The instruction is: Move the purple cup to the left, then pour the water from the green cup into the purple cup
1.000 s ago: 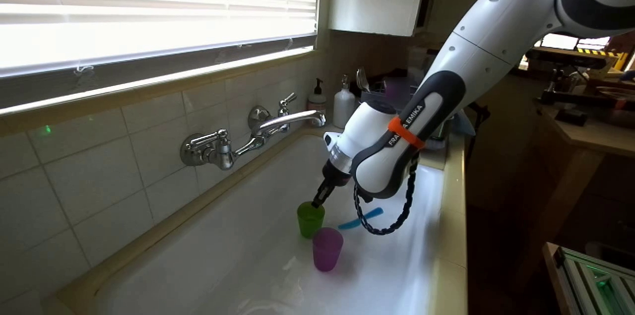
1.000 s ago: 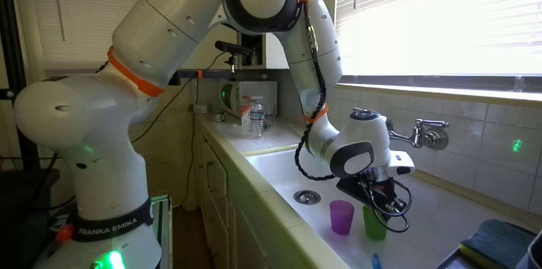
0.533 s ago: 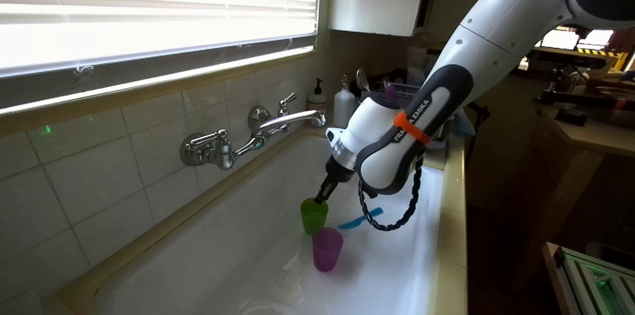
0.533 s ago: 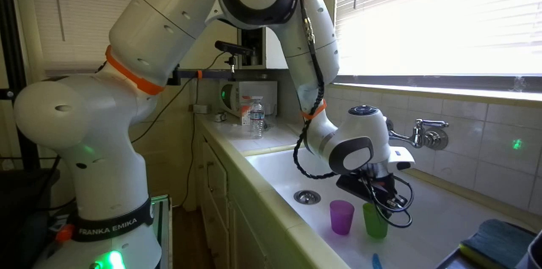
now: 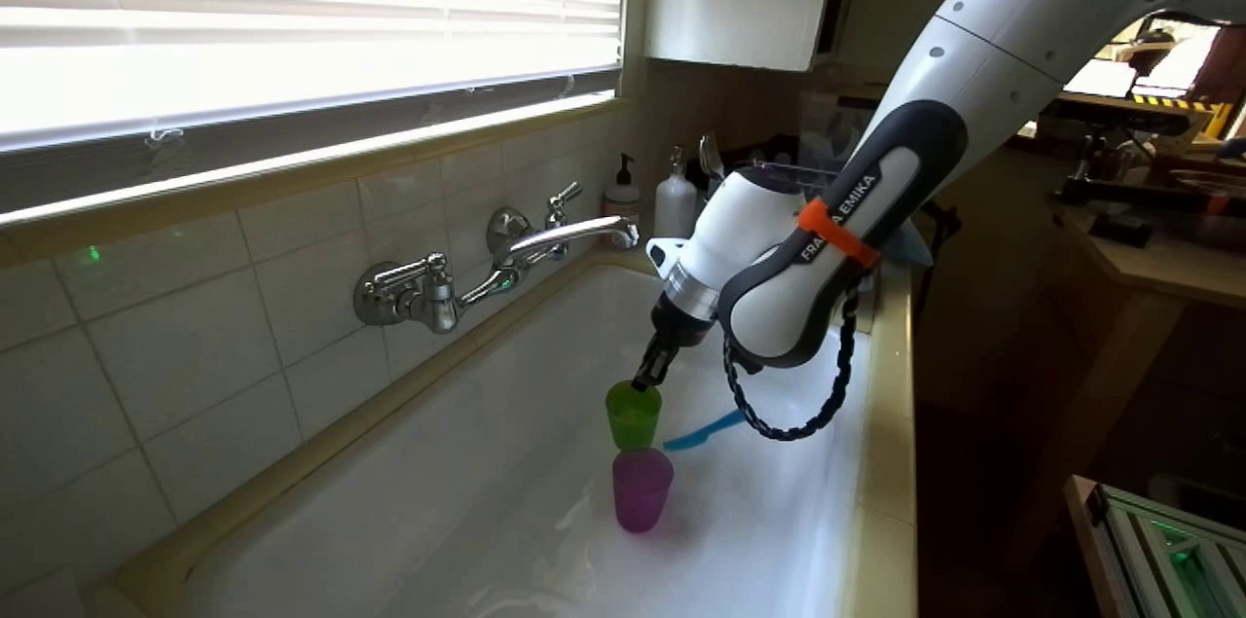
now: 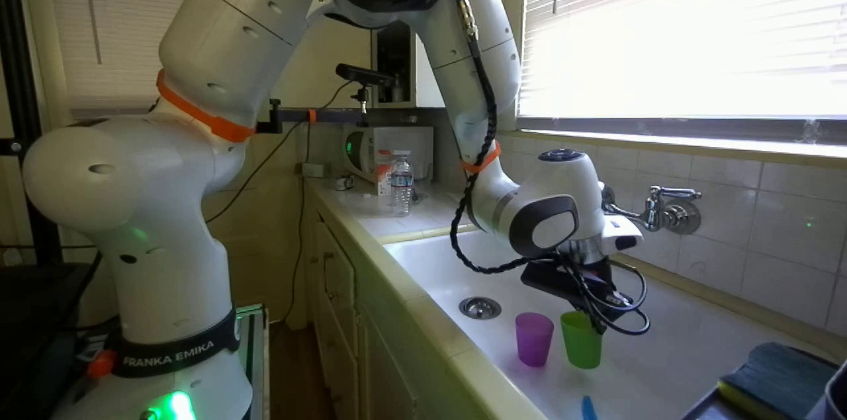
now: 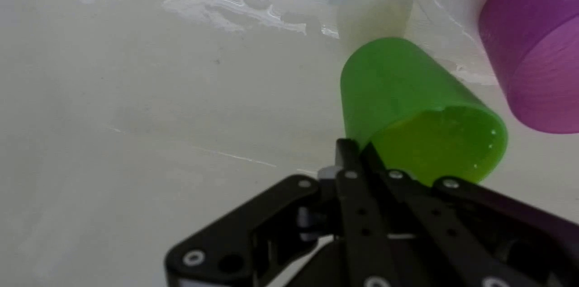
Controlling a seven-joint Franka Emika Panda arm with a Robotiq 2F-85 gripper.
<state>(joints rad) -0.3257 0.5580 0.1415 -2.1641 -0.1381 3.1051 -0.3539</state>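
In the wrist view, the green cup (image 7: 407, 86) is pinched by the pincer (image 7: 359, 146); beside it, the purple cup (image 7: 536, 52) is cut off. In an exterior view, the pincer is partly hidden by cables (image 6: 622, 308). In an exterior view, the sink (image 5: 467, 482) is flanked by tiles (image 5: 185, 345).

Since second ago, green cup (image 6: 581, 346) higher in both exterior views, shifted nearer purple cup (image 6: 534, 339), gap between them narrower in an exterior view; gripper (image 7: 358, 144) risen with it; arm (image 5: 988, 63) drawn upward too; far end of blue utensil (image 5: 699, 435), visible before, now behind black cable (image 5: 791, 434); green light spot (image 6: 808, 224) on tiled wall (image 6: 734, 208) shrunk to dot.
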